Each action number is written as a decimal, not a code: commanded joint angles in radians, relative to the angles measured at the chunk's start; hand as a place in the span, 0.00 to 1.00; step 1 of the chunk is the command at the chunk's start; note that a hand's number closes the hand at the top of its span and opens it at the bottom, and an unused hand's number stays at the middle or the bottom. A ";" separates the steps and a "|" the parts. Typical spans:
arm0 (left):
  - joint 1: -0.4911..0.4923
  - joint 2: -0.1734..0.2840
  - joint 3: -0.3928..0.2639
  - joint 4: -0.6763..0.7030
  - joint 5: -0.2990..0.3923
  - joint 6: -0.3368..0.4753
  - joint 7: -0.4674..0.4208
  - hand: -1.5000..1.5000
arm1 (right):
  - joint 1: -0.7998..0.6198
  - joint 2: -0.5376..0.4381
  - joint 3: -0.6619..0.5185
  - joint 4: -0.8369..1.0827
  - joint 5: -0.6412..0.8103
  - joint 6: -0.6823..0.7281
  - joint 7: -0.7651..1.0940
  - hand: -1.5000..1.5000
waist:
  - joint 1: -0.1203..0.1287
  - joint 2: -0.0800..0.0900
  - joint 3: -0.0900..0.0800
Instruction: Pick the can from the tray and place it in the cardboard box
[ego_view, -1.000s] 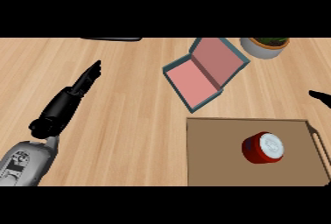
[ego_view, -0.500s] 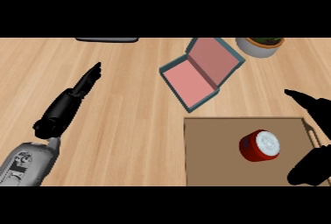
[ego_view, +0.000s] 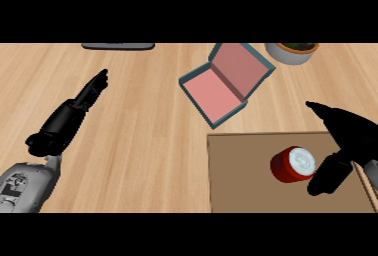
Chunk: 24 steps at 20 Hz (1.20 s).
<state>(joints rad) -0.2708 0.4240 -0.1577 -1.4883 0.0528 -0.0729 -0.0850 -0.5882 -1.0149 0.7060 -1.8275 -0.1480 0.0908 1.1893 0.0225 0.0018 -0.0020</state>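
Red, white-topped can (ego_view: 293, 165) | standing mid brown tray (ego_view: 244, 185) | right hand (ego_view: 347, 145) spread wide beside it | fingers to be closed squarely round the can's sides.

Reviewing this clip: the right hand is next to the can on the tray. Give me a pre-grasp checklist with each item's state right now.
1. Can on the tray, standing upright: ok.
2. Right hand beside the can, thumb at its right side: ok.
3. Fingers curled round the can: not ok, hand open, no grasp yet.
4. Contact between thumb and can: cannot tell.
5. Cardboard box open, pink inside showing, beyond the tray: ok.
6. Left hand over the counter at the left, fingers straight, away from tray and box: ok.
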 joint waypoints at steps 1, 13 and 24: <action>0.000 -0.032 -0.020 -0.007 -0.039 0.027 0.001 0.50 | -0.046 0.040 -0.005 0.082 0.003 0.063 0.168 0.00 | -0.008 0.000 0.001; 0.092 -0.038 0.008 -0.065 -0.052 -0.003 -0.015 0.50 | 0.025 0.197 0.018 0.120 0.123 0.027 0.136 0.00 | -0.017 -0.004 0.001; 0.063 -0.031 0.074 0.005 -0.039 -0.054 -0.062 0.50 | 0.099 0.198 -0.019 0.266 0.183 0.054 0.021 0.00 | -0.021 0.000 0.001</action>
<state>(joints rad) -0.2126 0.3829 -0.1153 -1.5228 0.0033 -0.0970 -0.0951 -0.5048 -0.8446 0.7128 -1.6216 0.0139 0.1170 1.1298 0.0027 -0.0007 -0.0007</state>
